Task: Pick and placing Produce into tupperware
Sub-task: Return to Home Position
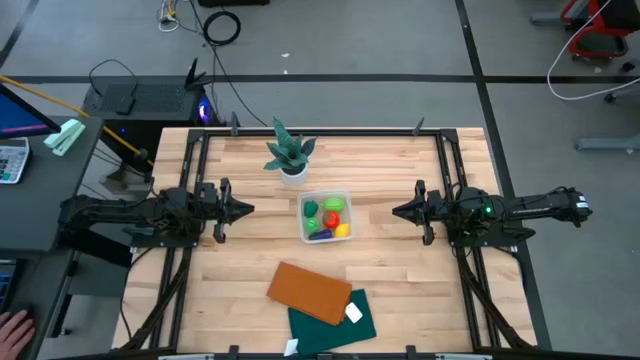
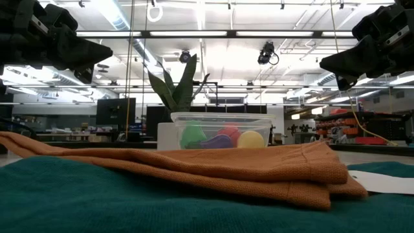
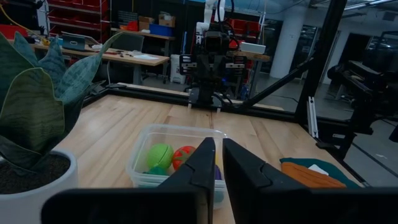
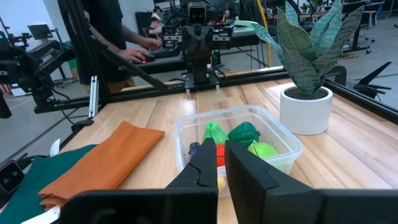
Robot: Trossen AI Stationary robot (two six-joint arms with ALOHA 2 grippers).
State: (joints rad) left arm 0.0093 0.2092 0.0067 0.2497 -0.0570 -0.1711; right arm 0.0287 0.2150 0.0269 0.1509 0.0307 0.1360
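High view: tupperware (image 1: 303, 216) sat mid-way across the surface (image 1: 400, 270) with the produce (image 1: 331, 218) inside, left jaws and right jaws well clear on either side; left wrist view: left jaws together; right wrist view: right jaws together.

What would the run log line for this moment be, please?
produce: in tupperware | left gripper: left of tupperware, empty | right gripper: right of tupperware, empty

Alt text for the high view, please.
Clear tupperware mid-table holds the produce; left gripper and right gripper point at it from either side, not touching. A potted plant sits above it in frame, orange cloth and green cloth below.
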